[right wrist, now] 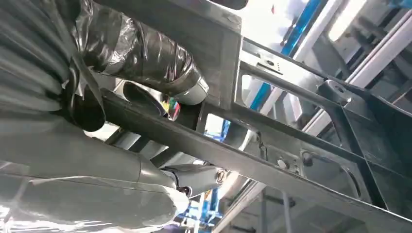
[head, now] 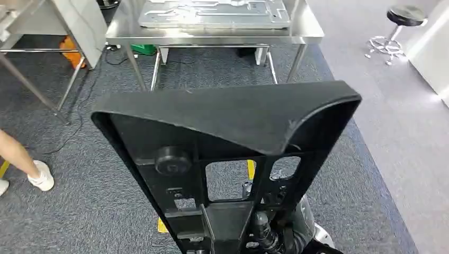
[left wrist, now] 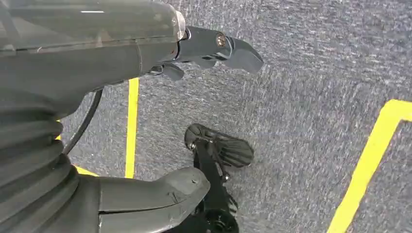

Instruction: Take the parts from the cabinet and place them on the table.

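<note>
A large black plastic part (head: 227, 132) stands close before the head camera, held up off the floor; its broad curved upper edge runs across the view and its ribbed frame with cut-out windows narrows downward toward the robot's body; a round black knob (head: 172, 160) sits on the frame's left side. In the right wrist view the right hand (right wrist: 145, 121) grips a bar of this part (right wrist: 311, 145); the tape-wrapped thumb (right wrist: 145, 53) lies over one face of the bar and a finger (right wrist: 194, 175) lies against the other, so the bar is pinched between them. In the left wrist view the left hand (left wrist: 145, 97) hangs above the grey carpet (left wrist: 311, 97); thumb and fingers are apart and nothing lies between them. Yellow floor lines (left wrist: 369, 165) cross the carpet below that hand.

Ahead, well apart from the part, stands a steel table (head: 212, 33) carrying a flat grey metal panel (head: 214, 13); the held part is not on it. A second steel frame (head: 37, 58) stands at far left; a black stool (head: 405, 16) stands at far right on lighter flooring. A person's leg and white shoe (head: 41, 175) are at the left edge, on the carpet.
</note>
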